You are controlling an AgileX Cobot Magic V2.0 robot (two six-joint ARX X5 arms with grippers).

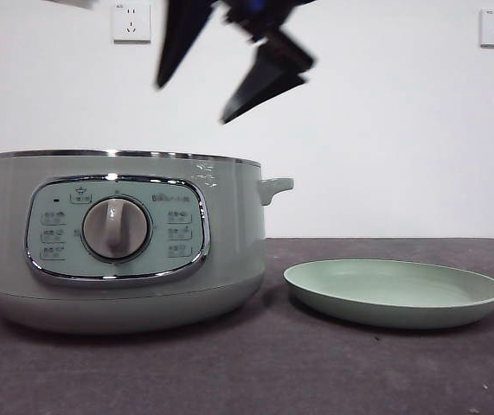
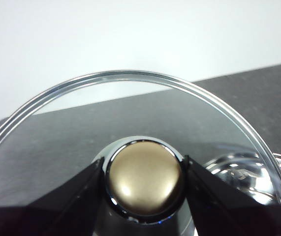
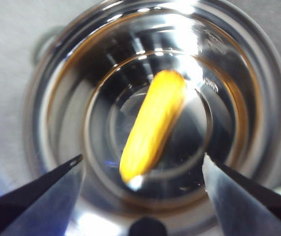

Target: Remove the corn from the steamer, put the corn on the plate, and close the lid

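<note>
Above the open steamer (image 1: 125, 246) hangs right gripper (image 3: 140, 169), jaws spread wide, holding nothing; corn (image 3: 152, 130) lies inside on the pot's bottom; left gripper (image 2: 144, 172) clamps lid (image 2: 130, 83) knob; plate (image 1: 394, 292) beside steamer.

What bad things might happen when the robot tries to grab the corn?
The corn lies on the steamer's shiny metal bottom, so it may roll or slip from the open right tool. The left tool pinches only the lid's smooth round knob; the glass lid might tilt or drop.
</note>
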